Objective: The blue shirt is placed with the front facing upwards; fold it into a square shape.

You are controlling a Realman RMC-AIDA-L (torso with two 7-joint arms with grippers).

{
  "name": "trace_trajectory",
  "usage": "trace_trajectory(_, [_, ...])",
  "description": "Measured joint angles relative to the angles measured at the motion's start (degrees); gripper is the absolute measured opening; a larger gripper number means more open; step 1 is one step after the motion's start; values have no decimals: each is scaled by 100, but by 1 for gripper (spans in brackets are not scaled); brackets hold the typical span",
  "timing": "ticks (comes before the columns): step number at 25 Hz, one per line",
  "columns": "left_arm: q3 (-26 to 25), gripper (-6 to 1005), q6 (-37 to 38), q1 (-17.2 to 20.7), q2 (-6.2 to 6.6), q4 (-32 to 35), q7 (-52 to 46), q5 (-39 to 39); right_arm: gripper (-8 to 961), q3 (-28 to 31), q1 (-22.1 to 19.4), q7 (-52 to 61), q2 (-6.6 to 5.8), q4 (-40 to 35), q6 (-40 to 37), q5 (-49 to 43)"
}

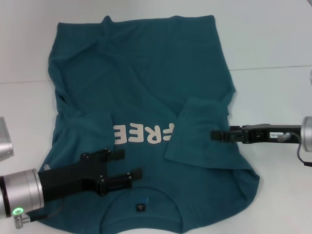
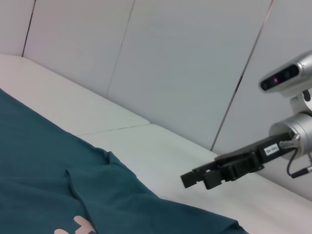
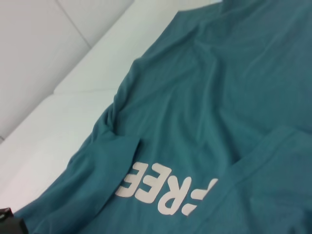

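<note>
Left gripper (image 1: 124, 165) spread open over the blue shirt (image 1: 141, 97) just below its "FREE" lettering (image 1: 144, 134), right gripper (image 1: 217, 135) seemingly opening, empty, beside the folded-in right sleeve (image 1: 202, 132); soft, light, limp cotton spread on the white table (image 1: 273, 44), likely best pinched at hems.

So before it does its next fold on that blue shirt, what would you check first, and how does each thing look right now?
1. Front facing up: ok. The lettering on the blue shirt shows.
2. Right sleeve folded inward: ok, it lies over the chest and covers the end of the lettering.
3. Left sleeve folded inward: ok, though the fold looks rumpled.
4. Left gripper clear of the cloth: ok. It is open above the shirt near the collar.
5. Right gripper empty: ok. It sits at the folded sleeve's edge.
6. Shirt lying flat: not ok, wrinkles run along the left side.
</note>
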Motion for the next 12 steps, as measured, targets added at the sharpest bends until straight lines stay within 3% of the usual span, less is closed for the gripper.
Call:
trace_trajectory(4, [-53, 842, 20, 27, 10, 22, -47, 0, 928, 112, -191, -59, -15, 36, -88, 146])
trace_trajectory(12, [-153, 842, 0, 177, 40, 399, -829, 103, 927, 791, -357, -139, 12, 40, -525, 175])
